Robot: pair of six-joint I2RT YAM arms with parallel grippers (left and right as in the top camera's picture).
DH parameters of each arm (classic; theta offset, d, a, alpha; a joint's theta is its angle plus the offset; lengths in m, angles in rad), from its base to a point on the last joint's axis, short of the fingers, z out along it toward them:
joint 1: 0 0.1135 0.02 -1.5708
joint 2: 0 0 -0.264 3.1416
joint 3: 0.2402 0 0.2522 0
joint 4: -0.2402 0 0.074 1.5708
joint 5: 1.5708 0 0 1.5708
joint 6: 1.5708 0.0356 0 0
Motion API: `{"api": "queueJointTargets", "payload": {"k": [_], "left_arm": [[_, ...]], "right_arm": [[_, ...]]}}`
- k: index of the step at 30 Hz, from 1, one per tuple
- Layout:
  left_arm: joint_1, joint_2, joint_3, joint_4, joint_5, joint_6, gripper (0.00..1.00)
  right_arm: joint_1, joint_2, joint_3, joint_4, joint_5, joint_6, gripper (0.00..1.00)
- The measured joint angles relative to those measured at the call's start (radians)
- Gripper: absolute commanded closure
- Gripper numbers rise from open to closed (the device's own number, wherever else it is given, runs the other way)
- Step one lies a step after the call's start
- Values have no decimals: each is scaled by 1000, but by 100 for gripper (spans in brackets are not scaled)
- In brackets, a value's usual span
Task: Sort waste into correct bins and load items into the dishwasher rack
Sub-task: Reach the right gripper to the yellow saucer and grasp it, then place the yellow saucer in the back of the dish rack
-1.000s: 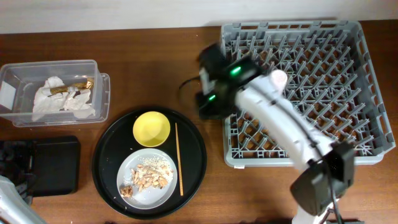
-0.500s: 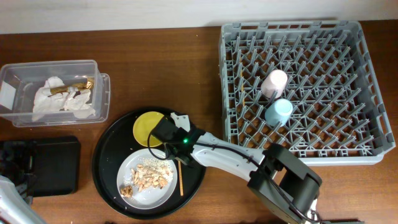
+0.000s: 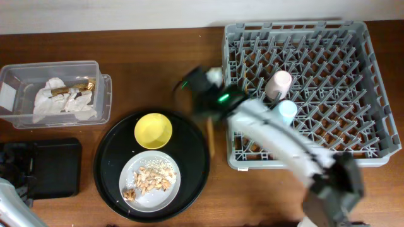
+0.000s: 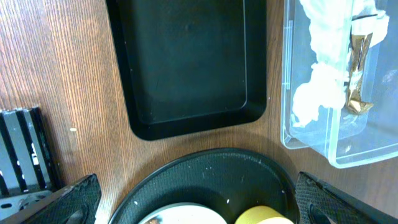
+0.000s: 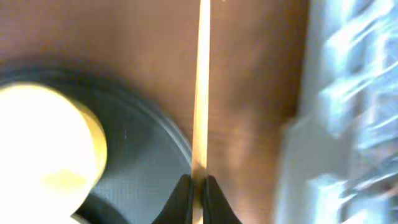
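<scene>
Right gripper [image 5: 197, 186] is clenched on the middle of the wooden chopstick [image 5: 202, 81], whose long axis runs straight out ahead of the fingers, parallel to and just outside the dishwasher rack [image 3: 297, 25] wall, so this gripper is judged much the nearer to the rack.

likely a robot lab: wooden table [image 3: 145, 63], dishwasher rack [image 3: 334, 63], clear tub [image 3: 105, 94].

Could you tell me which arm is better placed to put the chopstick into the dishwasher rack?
Right: the right gripper is shut on the chopstick beside the rack, while the left gripper hovers far off near the small black tray.
</scene>
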Motion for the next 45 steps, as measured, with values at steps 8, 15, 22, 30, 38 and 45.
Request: {"api": "queueJointTargets", "payload": {"k": [8,15,22,30,38,45], "left_arm": [[0,0,0,0,0,0,1],[0,0,0,0,0,0,1],[0,0,0,0,0,0,1],[0,0,0,0,0,0,1],[0,0,0,0,0,0,1],[0,0,0,0,0,0,1]], "right_arm": [[-488,77,60,19,-242,-415,65],[-492,80,59,-68,-351,-351,57],[-236,-275,72,-3,-727,-341,27],[298,341,65,425,-287,-297,27],[373,408,65,453,-106,-293,74],[367,401,133,334,-86,-245,96]]}}
